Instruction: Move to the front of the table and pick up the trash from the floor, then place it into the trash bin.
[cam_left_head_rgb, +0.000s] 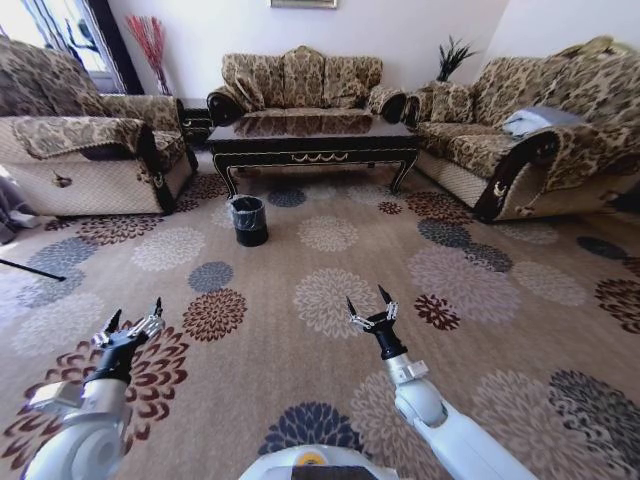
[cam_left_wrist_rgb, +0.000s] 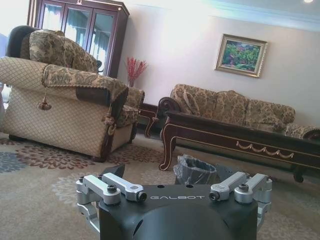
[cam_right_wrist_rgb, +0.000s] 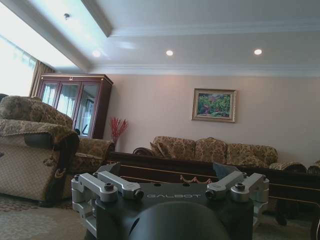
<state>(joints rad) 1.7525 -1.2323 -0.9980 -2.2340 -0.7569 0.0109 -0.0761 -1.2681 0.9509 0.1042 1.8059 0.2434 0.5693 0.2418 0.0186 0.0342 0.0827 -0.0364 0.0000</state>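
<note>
The bin (cam_left_head_rgb: 249, 220) stands on the floor (cam_left_head_rgb: 300, 290) just in front of the table's (cam_left_head_rgb: 312, 140) left front leg, near it but not touching. It is round and black, lined with a dark bag whose rim is crumpled over the edge; in the left wrist view the bin (cam_left_wrist_rgb: 194, 170) sits beside the curved leg of the table (cam_left_wrist_rgb: 235, 137). The table lies lengthwise before the middle sofa (cam_left_head_rgb: 300, 85), with a sofa on the left (cam_left_head_rgb: 90, 150) and one on the right (cam_left_head_rgb: 530, 140). No litter can be made out on the carpet from here.

Well back from the table, both arms are held low over the carpet. The left gripper (cam_left_head_rgb: 133, 325) hovers above a maroon flower medallion, its fingers spread apart and holding nothing. The right gripper (cam_left_head_rgb: 372, 306) hovers beside a cream medallion, fingers likewise spread wide, empty and touching nothing. In the left wrist view the left gripper (cam_left_wrist_rgb: 171, 176) shows its two dark fingertips apart, with the bin between them farther off. In the right wrist view the right gripper (cam_right_wrist_rgb: 167, 169) is open the same way, pointing at the table (cam_right_wrist_rgb: 200, 175) and the wall with a framed picture (cam_right_wrist_rgb: 214, 105).
</note>
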